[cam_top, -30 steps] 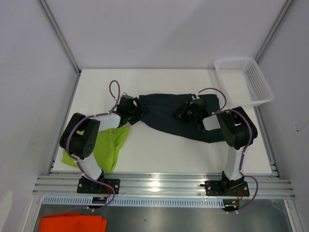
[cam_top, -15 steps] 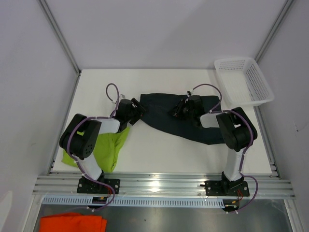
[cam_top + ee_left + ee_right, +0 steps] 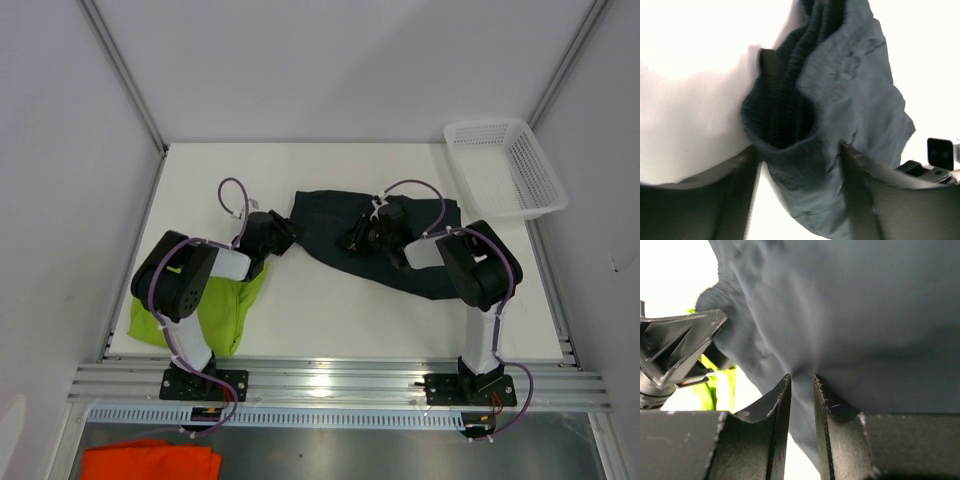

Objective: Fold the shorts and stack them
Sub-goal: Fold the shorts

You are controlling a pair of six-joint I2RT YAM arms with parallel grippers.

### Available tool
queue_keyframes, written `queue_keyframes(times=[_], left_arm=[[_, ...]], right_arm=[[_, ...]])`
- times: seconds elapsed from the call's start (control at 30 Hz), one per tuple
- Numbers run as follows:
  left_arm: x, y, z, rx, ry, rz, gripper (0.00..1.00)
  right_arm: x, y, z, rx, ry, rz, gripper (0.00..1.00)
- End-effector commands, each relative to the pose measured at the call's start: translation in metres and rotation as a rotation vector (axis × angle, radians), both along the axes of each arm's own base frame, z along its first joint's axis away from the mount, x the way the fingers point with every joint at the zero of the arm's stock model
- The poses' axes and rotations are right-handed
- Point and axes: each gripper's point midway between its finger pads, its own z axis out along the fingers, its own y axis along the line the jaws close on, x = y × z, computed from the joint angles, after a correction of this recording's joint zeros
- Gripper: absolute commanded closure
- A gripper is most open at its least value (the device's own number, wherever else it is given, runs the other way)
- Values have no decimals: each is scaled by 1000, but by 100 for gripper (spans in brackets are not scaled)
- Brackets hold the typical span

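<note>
The dark shorts (image 3: 415, 255) lie crumpled across the middle of the table, and in the left wrist view their bunched waistband (image 3: 790, 115) fills the picture. My left gripper (image 3: 285, 237) is at their left end. Its jaws (image 3: 800, 150) stand wide on either side of that bunched edge. My right gripper (image 3: 358, 238) is over the middle of the dark shorts, with its jaws (image 3: 802, 377) slightly open. The lime green shorts (image 3: 215, 310) lie in a heap at the near left, partly under the left arm.
A white mesh basket (image 3: 505, 170) stands at the far right corner. An orange cloth (image 3: 150, 462) lies below the table's front rail. Grey walls close in both sides. The left gripper's body (image 3: 675, 350) shows close by in the right wrist view.
My right gripper has slid left over the dark fabric. The left gripper's jaws have narrowed around the left end.
</note>
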Motion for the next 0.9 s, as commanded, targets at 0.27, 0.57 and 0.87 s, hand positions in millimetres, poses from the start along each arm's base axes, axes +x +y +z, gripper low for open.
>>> queue_keyframes(times=[0.27,0.57,0.87], left_arm=[[20,7,8,29,-85,67,63],[22,12,32,71,-173,58,97],[15,28,48,184,-179,70,100]], right_arm=[[-16,6,-26,-6,37,-7,75],[-21,17,-29,-7,51,18,75],[1,10,23,-5,-40,-6,74]])
